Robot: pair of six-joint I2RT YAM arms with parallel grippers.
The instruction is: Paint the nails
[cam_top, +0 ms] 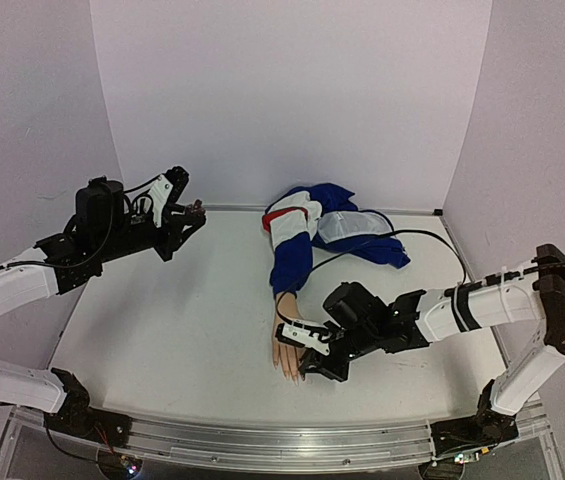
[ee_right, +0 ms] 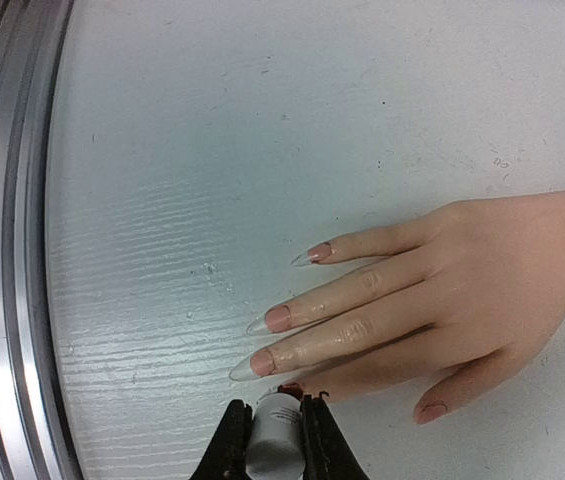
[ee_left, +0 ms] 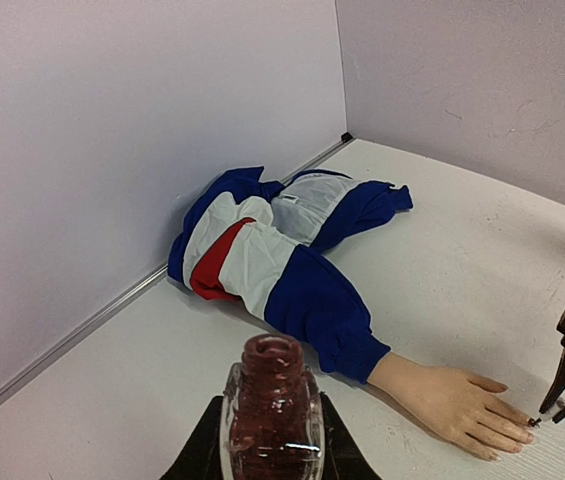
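The mannequin hand (cam_top: 287, 352) lies palm down near the table's front, coming out of a blue sleeve (cam_top: 292, 262). Its long nails (ee_right: 278, 318) are pinkish with clear tips on the three fingers that show. My right gripper (ee_right: 275, 405) is shut on the white brush cap (ee_right: 274, 440). The dark red brush tip (ee_right: 290, 388) rests at the end of the finger nearest the thumb, hiding that nail. At the back left, my left gripper (cam_top: 190, 213) is shut on the open dark-red polish bottle (ee_left: 272, 370), held upright above the table.
A blue, white and red jacket (cam_top: 327, 225) is bunched against the back wall. A black cable (cam_top: 432, 238) loops from the right gripper back along the right arm. A metal rail (cam_top: 282, 442) edges the table's front, close to the fingertips. Walls enclose the table.
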